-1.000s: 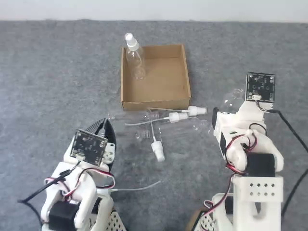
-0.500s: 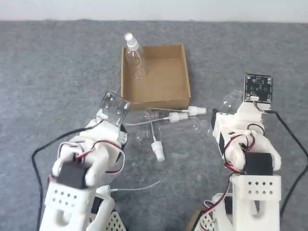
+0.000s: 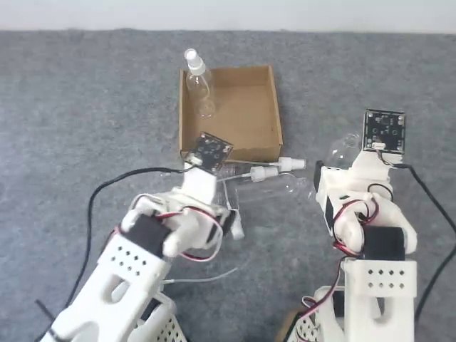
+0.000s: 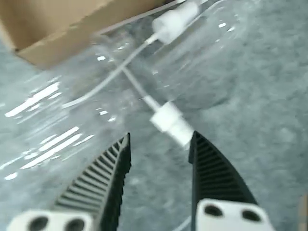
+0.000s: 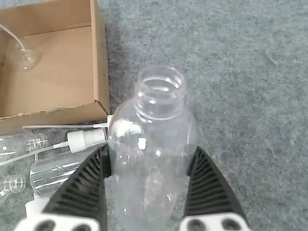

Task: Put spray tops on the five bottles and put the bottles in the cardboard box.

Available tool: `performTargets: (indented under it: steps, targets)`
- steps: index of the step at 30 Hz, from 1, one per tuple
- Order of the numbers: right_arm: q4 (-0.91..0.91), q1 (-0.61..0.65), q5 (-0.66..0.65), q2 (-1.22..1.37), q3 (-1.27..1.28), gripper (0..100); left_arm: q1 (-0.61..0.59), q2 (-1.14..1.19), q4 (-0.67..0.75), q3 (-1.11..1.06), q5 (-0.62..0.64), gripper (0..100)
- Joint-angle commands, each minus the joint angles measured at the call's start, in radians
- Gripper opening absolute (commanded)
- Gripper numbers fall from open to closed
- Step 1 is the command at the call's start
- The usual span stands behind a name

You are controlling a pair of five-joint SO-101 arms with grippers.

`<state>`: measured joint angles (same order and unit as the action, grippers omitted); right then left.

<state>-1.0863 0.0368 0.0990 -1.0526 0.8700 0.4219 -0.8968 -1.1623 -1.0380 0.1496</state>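
Bottle [image 5: 153,120], uncapped, is clamped neck-outward between the fingers [image 5: 82,187] of the right gripper [image 5: 151,153], presumably so a top can be fitted. A loose spray top [image 4: 169,122] on the worktop [image 4: 260,86] beside the cardboard box [image 3: 229,152] is framed by the spread, empty fingers of the left gripper [image 4: 161,138].

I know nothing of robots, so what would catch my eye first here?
The right end effector grips a clear, topless bottle. The left end effector hangs open over a loose spray top by the box, where one topped bottle already sits.
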Motion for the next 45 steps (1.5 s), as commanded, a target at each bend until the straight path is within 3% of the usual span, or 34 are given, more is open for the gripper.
performTargets:
  steps: [1,19,25,40,45]
  targets:
    - [0.027,-0.008,0.009,-0.028,-0.011,0.7,0.063,0.101,0.084,0.058,0.120,19]
    - [0.022,-0.007,0.009,-0.028,-0.011,0.7,0.071,0.497,0.328,0.062,0.269,18]
    - [0.021,-0.007,0.009,-0.028,-0.011,0.7,0.071,0.586,0.387,0.062,0.267,18]
    - [0.019,-0.008,0.009,-0.028,-0.011,0.7,0.071,0.766,0.245,0.211,0.261,18]
    - [0.019,-0.010,0.009,-0.028,-0.011,0.7,0.071,0.753,0.218,0.226,0.245,4]
